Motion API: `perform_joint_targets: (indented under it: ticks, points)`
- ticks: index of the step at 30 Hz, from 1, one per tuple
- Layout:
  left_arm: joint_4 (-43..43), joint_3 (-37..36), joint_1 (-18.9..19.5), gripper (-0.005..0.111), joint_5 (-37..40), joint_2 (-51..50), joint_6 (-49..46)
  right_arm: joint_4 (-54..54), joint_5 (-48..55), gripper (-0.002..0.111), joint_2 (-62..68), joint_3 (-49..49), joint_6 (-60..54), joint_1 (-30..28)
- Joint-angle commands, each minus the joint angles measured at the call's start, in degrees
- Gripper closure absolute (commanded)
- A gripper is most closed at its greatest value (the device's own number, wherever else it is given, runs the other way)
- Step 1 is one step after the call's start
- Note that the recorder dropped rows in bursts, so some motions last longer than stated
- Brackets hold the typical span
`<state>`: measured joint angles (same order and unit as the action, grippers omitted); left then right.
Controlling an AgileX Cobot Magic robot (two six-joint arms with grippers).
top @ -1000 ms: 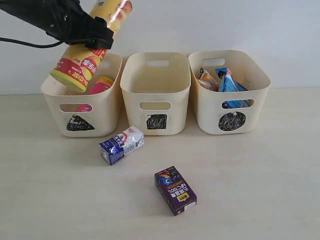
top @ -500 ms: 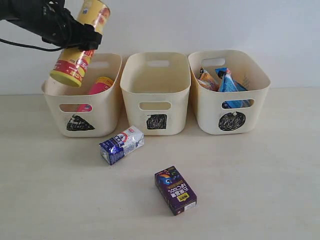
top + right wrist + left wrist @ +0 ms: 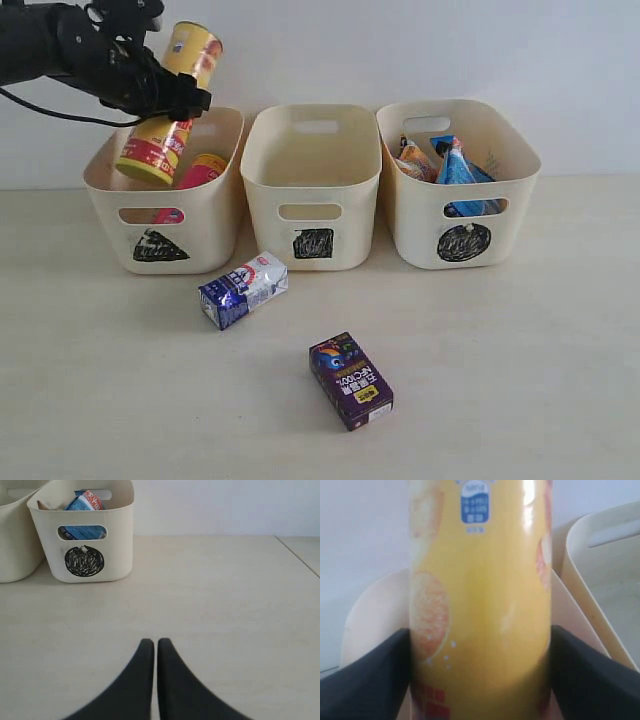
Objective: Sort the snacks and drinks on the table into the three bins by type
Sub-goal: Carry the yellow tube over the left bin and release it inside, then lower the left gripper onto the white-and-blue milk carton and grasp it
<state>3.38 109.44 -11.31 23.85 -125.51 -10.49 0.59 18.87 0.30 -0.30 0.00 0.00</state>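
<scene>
My left gripper (image 3: 168,97) is shut on an orange-yellow chip can (image 3: 170,108), held tilted over the triangle bin (image 3: 205,220) with its lower end dipping below the rim. In the left wrist view the can (image 3: 480,590) fills the space between both black fingers (image 3: 375,675). A pink can (image 3: 200,170) lies inside that bin. The square bin (image 3: 270,225) stands in the middle. The circle bin (image 3: 415,230) holds a blue bag (image 3: 460,170) and an orange bag (image 3: 415,158). A blue-and-white carton (image 3: 243,289) and a purple carton (image 3: 351,381) lie on the table (image 3: 520,380). My right gripper (image 3: 152,642) is shut and empty above the table.
A pale wall rises right behind the three bins. In the right wrist view the circle bin (image 3: 115,535) stands well ahead of the fingertips, and the table's edge (image 3: 300,555) runs along one side.
The left gripper carried the can back and down; its lower end now sits inside the triangle bin's rim. The cartons and the right gripper have not moved.
</scene>
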Motion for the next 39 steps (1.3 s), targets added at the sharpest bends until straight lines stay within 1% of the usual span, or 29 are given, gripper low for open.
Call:
perform_joint_targets:
  ticks: [1,4,6,12,16,18,19,21,23,25,29,32,35,39]
  points:
    - [-0.02,0.52,0.29,0.045,-0.15,0.08,1.02,0.03,-0.39,0.108,-0.3,0.3,0.0,0.0]
    - [-0.02,0.52,0.29,0.029,0.08,0.08,2.02,0.03,-0.39,0.108,-0.3,0.3,0.0,0.0]
    - [-0.02,0.52,0.29,0.025,0.24,0.08,2.28,0.03,-0.39,0.108,-0.3,0.3,0.0,0.0]
    - [-0.02,0.52,0.29,0.024,1.06,0.08,2.28,0.03,-0.39,0.108,-0.3,0.3,0.0,0.0]
    - [-0.02,0.52,0.29,0.025,3.18,0.88,2.03,0.03,-0.39,0.108,-0.3,0.3,0.0,0.0]
    - [-0.44,0.52,0.29,0.032,5.44,1.68,0.51,0.03,-0.39,0.108,-0.3,0.3,0.0,0.0]
    - [-0.67,0.52,0.29,0.039,6.56,2.09,-0.28,0.03,-0.39,0.108,-0.3,0.3,0.0,0.0]
    - [-1.5,0.52,0.29,0.058,9.39,3.41,-1.56,0.03,-0.39,0.108,-0.3,0.3,0.0,0.0]
    - [-1.5,0.52,0.29,0.082,12.7,4.94,-3.33,0.03,-0.39,0.108,-0.3,0.3,0.0,0.0]
    - [-1.5,0.52,0.29,0.103,15.99,6.43,-5.6,0.03,-0.39,0.108,-0.3,0.3,0.0,0.0]
    - [-1.35,-0.31,-0.04,0.103,20.73,9.67,-8.04,0.03,-0.39,0.108,-0.3,0.3,0.0,0.0]
    - [-0.08,-2.51,-0.29,0.103,23.66,11.83,-11.52,0.03,-0.39,0.108,-0.3,0.3,0.0,0.0]
    - [3.79,-6.28,-0.84,0.103,25.77,13.94,-18.41,0.03,-0.39,0.108,-0.3,0.3,0.0,0.0]
    - [10.23,-12.69,-2.01,0.103,26.1,16.15,-24.55,0.03,-0.39,0.108,-0.3,0.3,0.0,0.0]
